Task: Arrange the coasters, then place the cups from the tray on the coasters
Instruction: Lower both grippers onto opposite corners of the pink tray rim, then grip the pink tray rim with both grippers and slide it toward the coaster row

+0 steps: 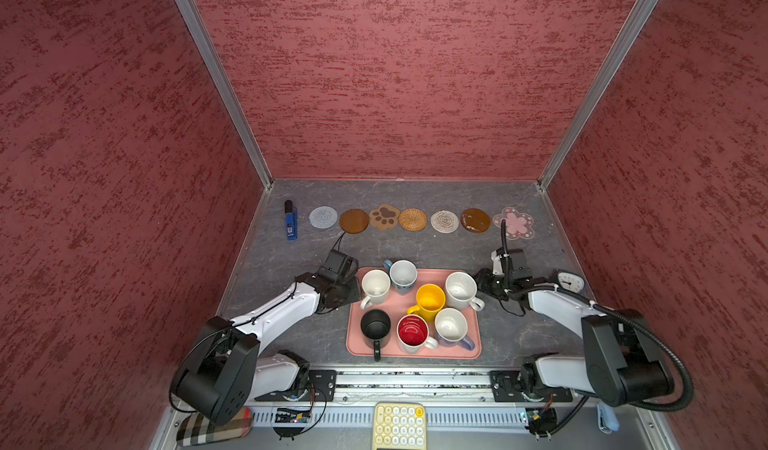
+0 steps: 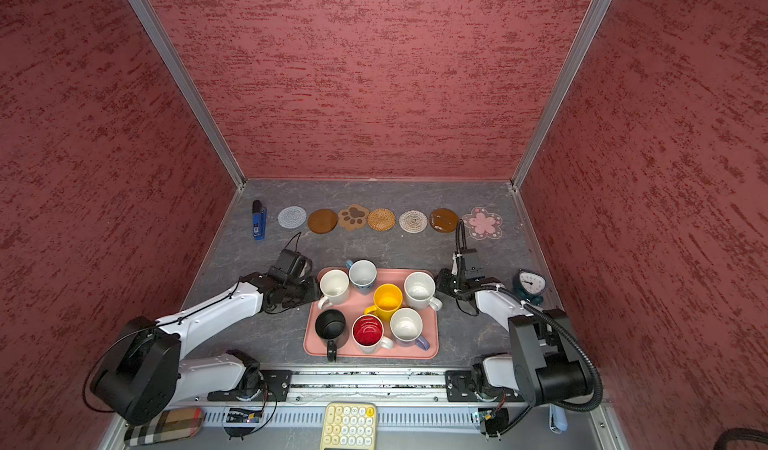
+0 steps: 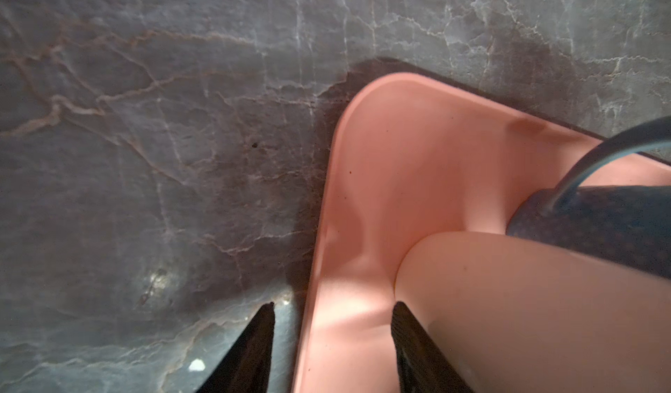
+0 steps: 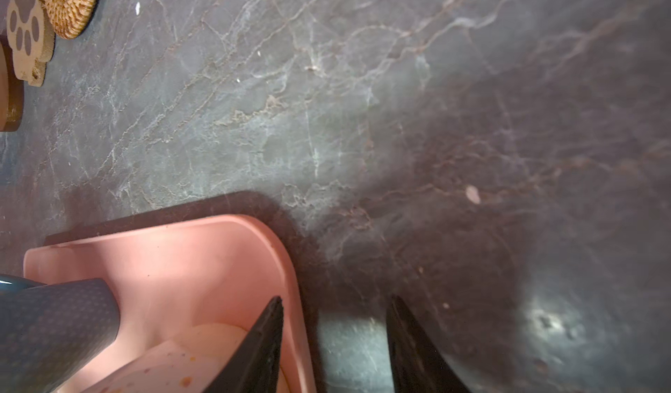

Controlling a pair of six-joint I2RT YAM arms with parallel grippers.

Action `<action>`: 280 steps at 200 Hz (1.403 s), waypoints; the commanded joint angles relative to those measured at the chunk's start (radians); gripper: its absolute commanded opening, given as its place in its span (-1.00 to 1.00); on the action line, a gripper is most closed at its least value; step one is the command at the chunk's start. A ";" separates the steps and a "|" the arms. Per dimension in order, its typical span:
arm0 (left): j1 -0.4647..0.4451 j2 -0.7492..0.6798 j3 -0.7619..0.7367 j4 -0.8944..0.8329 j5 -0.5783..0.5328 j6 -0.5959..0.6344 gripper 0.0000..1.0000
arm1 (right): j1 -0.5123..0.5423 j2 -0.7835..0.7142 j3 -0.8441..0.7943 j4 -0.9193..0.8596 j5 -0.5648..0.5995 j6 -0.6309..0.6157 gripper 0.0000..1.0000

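Marbled grey tabletop (image 1: 415,248): coasters (image 1: 413,219), tray (image 1: 352,335), clock (image 1: 570,282).

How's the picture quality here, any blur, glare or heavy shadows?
In both top views, sharp but wide-angle distorted; in the left wrist view, the near white mug looks soft and pink-tinted; in the right wrist view, a glare spot on the table and a dark shadow beside the tray.
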 commanded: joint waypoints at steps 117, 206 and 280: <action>-0.013 0.108 0.014 0.087 0.014 -0.009 -0.43 | 0.059 0.087 0.049 -0.003 0.037 -0.025 -0.45; -0.014 0.158 0.017 0.116 0.004 -0.012 -0.97 | 0.070 0.107 0.064 0.009 0.038 -0.021 -0.61; -0.013 0.200 0.038 0.139 0.011 -0.012 -1.00 | 0.071 0.165 0.084 0.024 0.029 -0.018 -0.89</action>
